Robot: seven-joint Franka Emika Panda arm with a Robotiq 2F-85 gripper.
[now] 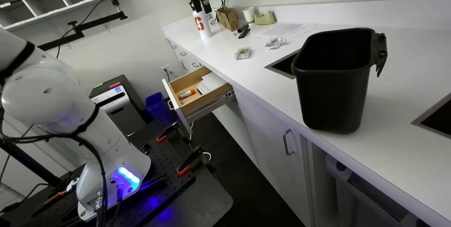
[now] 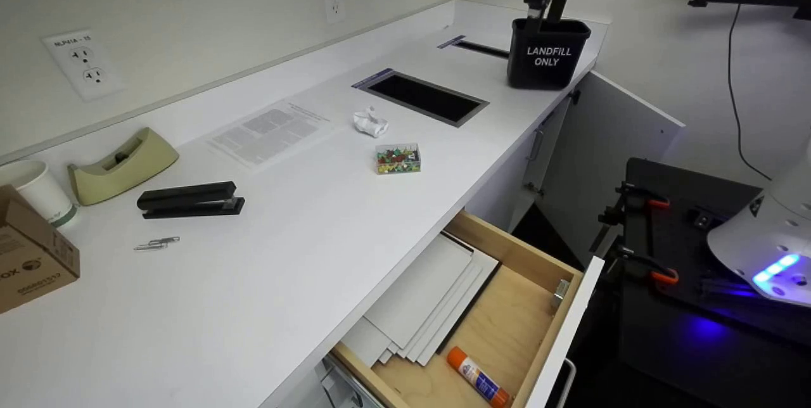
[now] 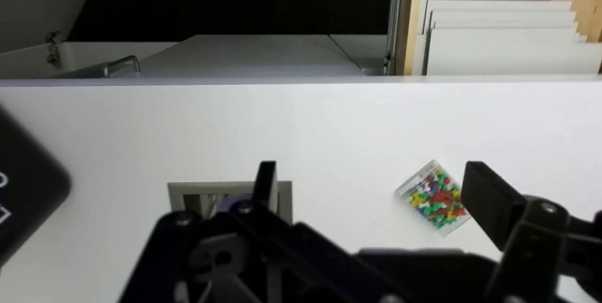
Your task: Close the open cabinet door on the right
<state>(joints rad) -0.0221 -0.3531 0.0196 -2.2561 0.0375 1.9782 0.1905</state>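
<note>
The drawer, a small white front panel on a tan wooden drawer box, stands pulled out below the counter edge in both exterior views (image 1: 174,100) (image 2: 568,332). The drawer holds flat white boards (image 2: 418,294) and an orange-capped glue stick (image 2: 476,375). In the wrist view, the drawer's side wall (image 3: 408,20) and boards show at the upper right; its front panel is out of view. My gripper, seen in both exterior views (image 1: 202,8) (image 2: 546,15), is above the counter, apart from the drawer. In the wrist view the gripper (image 3: 371,171) has its fingers wide apart with nothing between them.
A black bin (image 2: 538,56) stands on the counter (image 2: 304,306). A taller white door (image 2: 614,148) stands open beyond it. A push-pin box (image 3: 437,199), crumpled paper (image 2: 369,123), a stapler (image 2: 190,199) and a white bottle (image 1: 202,26) sit on the counter.
</note>
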